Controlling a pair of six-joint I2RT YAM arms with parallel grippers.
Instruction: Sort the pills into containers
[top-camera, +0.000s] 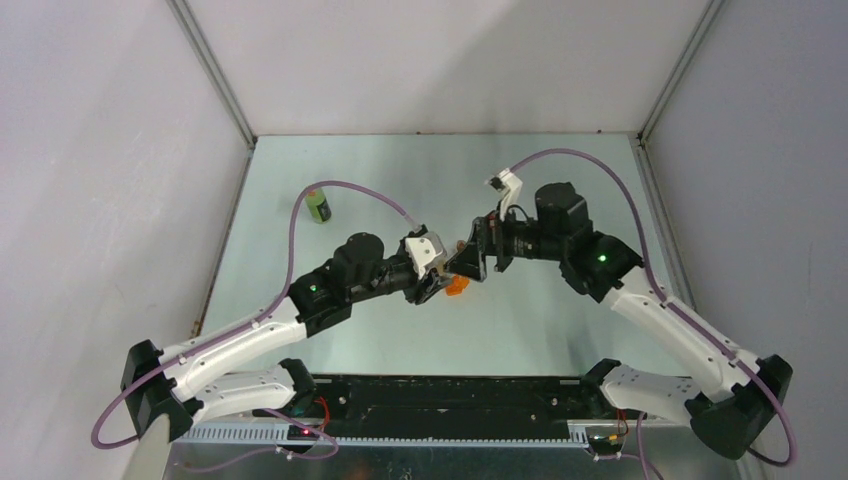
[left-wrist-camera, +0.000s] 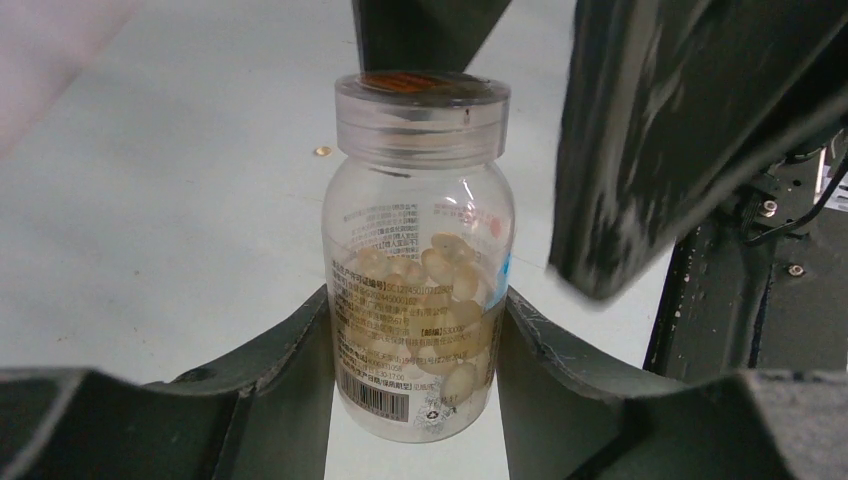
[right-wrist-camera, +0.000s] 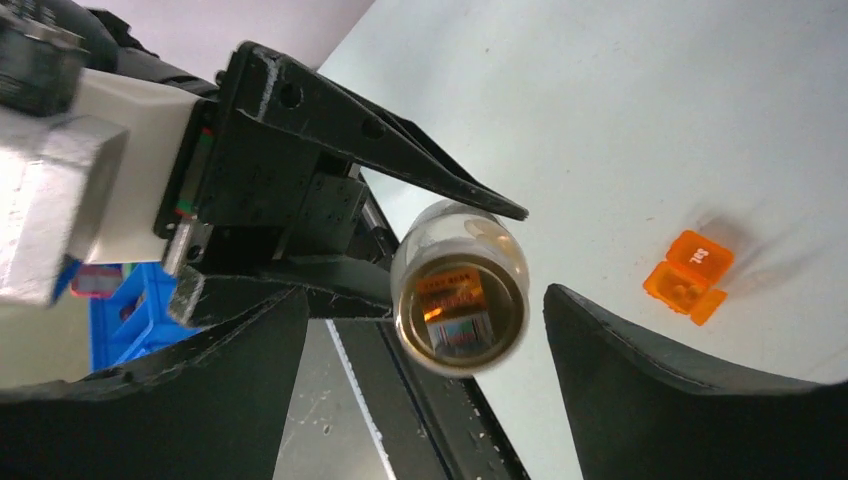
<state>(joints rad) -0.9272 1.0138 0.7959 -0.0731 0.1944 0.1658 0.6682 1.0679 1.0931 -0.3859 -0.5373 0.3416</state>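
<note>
Left claw: closed on the lower body of the clear vial; pale capsules are seen inside, and the lid is on.
Right claw: spread wide, a finger on either side of the vial's orange-topped lid, both apart from it.
Orange box: laid on the worktop, near the two claws.
Green bottle: stood well apart, at the worktop's far left.

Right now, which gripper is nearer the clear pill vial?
Left. The left gripper grips the vial by its lower body; the right gripper is open, straddling its cap without touching.
</note>
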